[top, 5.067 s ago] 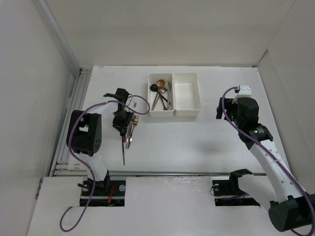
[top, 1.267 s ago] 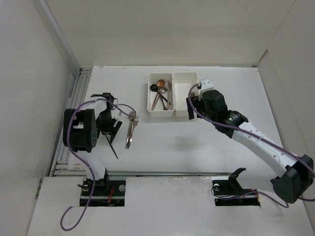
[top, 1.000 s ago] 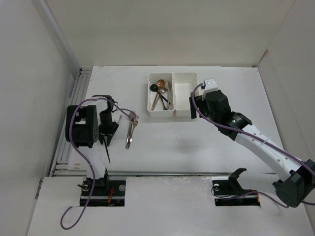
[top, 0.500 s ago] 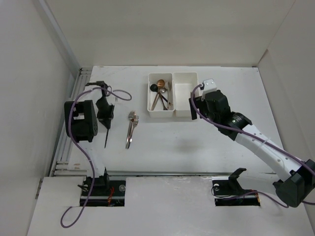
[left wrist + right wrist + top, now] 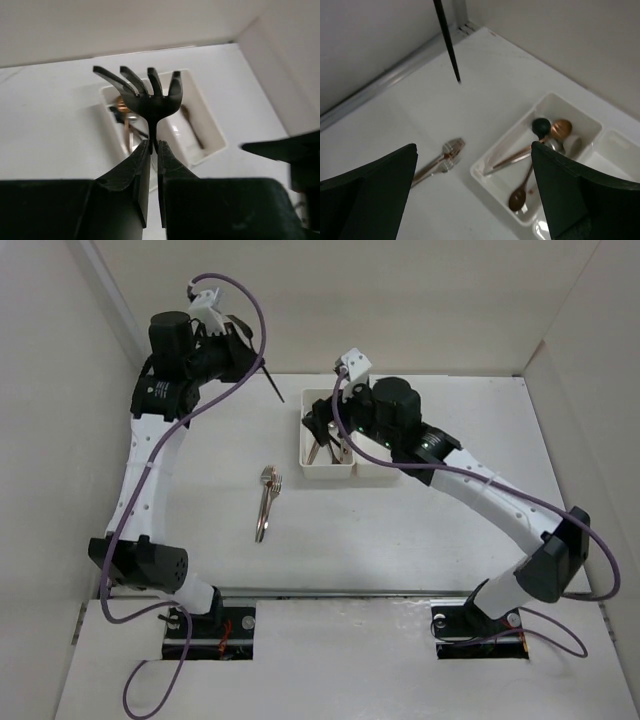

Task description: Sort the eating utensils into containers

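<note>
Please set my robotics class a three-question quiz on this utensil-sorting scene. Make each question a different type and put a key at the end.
1. True or false: the left pincer is shut on a black fork.
2. Where does the pile of silver forks lie? A. in the left pincer; B. on the table, outside the white bins; C. inside one of the bins.
3. Fill in: the right pincer hangs above the bins with its fingers ___ and nothing between them.
Key: 1 true; 2 B; 3 open.
</note>
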